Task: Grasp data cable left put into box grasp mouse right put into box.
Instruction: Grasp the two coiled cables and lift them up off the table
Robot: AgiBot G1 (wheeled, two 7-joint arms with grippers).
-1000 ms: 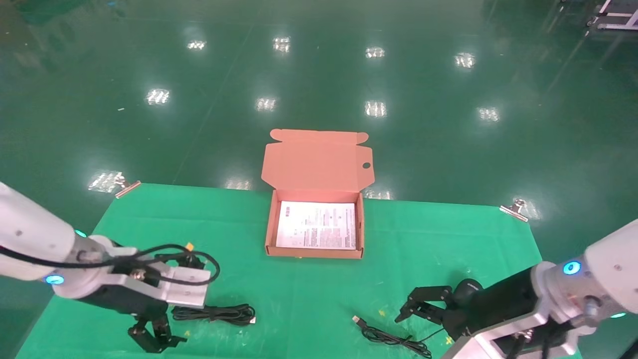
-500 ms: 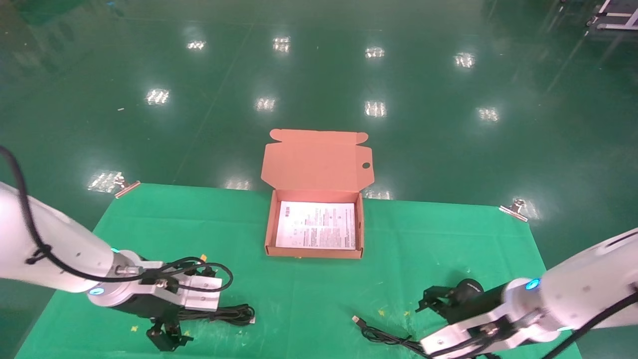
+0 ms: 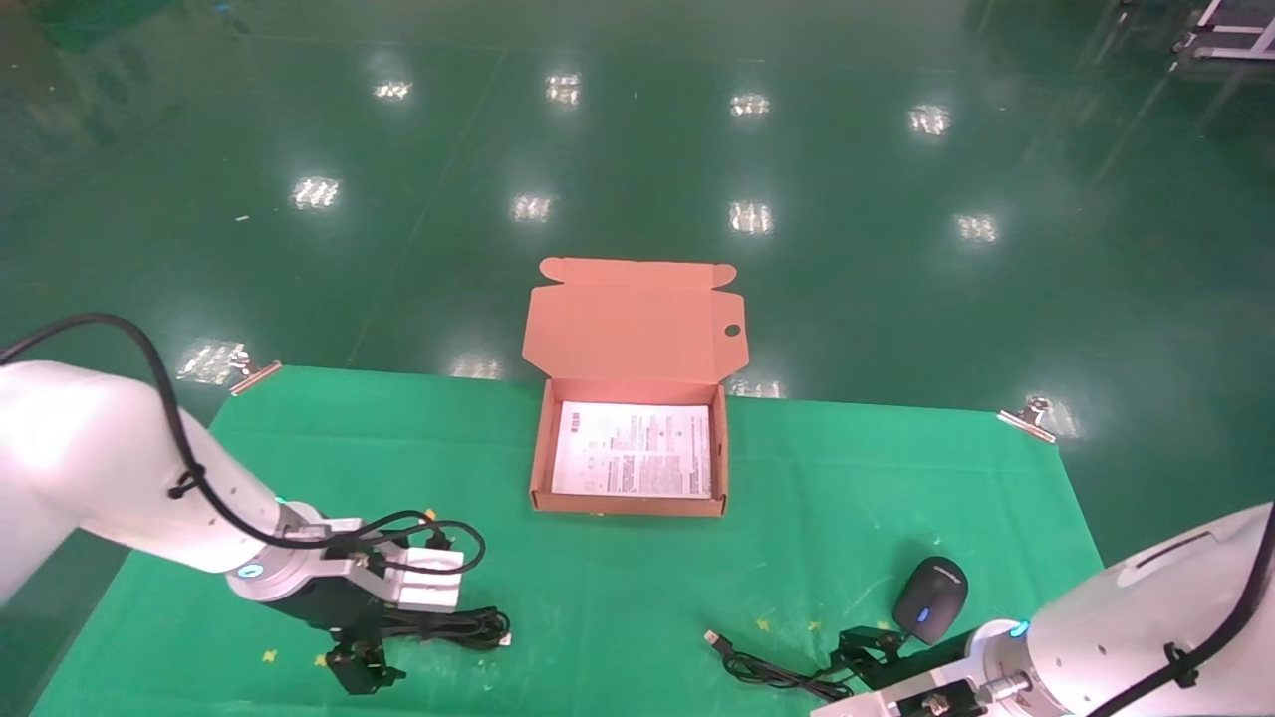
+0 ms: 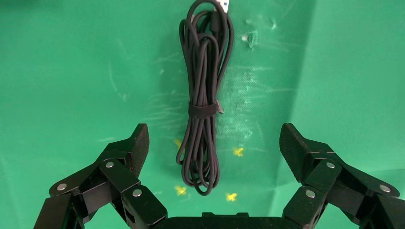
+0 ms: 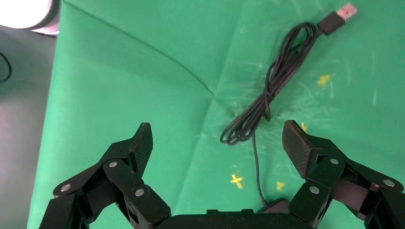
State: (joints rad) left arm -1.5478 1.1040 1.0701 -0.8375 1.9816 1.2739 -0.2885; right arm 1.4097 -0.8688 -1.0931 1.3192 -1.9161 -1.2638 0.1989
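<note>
— Green cloth is stretched over the tabletop (image 3: 817, 468) and pinned at its far corners by a left clip (image 3: 255, 377) and a right clip (image 3: 1027, 418). What is seen on the left side?

— The left gripper (image 3: 361, 665) is held low near the tabletop's near left edge, its jaws spread wide. In the left wrist view the data cable (image 4: 204, 98) is framed between the left gripper's fingers (image 4: 137, 145), lying flat on the cloth and untouched, bound at its middle by a small strap. Bare cloth is left on both sides of the coil.

— And from the head view?

— The data cable (image 3: 453, 626) is seen just beside the wrist, partly hidden by it, its plug end pointing toward the middle. A clear stretch of cloth lies between it and the box (image 3: 631, 453), which sits at the far middle edge with its flap lid (image 3: 635, 321) thrown back and a white printed sheet (image 3: 634, 450) flat inside.

— What is noted on the right?

— The mouse (image 3: 930, 598) rests on the cloth near the front right, with its cord (image 3: 775, 669) loosely bunched to its left. The right gripper (image 3: 869, 652) is held just in front of the mouse at the near edge, jaws wide apart; in the right wrist view only the cord (image 5: 274, 86) lies between its fingers (image 5: 142, 143), ungripped.
</note>
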